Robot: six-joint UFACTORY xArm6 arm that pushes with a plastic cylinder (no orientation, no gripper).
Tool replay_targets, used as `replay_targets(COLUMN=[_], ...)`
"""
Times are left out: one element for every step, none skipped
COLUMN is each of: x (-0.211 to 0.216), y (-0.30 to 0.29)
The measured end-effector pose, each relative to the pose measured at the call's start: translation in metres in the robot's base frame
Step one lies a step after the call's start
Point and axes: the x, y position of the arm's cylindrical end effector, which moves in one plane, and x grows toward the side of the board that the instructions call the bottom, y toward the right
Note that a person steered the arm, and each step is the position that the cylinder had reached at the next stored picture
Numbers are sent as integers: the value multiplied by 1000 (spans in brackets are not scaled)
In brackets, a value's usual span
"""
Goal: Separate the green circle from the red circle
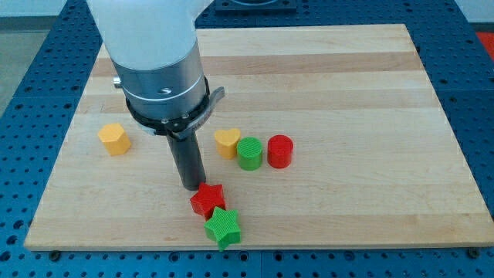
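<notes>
The green circle stands on the wooden board near the middle, with the red circle just to its right, a narrow gap between them. A yellow heart touches the green circle's left side. My tip is on the board to the lower left of the green circle, close to the upper left of a red star.
A green star lies just below the red star near the board's bottom edge. A yellow hexagon-like block sits at the view's left. The arm's white and grey body covers the upper left of the board.
</notes>
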Motion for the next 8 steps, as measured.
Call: replay_targets(x=[-8, -8, -13, -17, -11, -9, -10, -23], y=[4, 4, 8, 19, 27, 34, 51, 56])
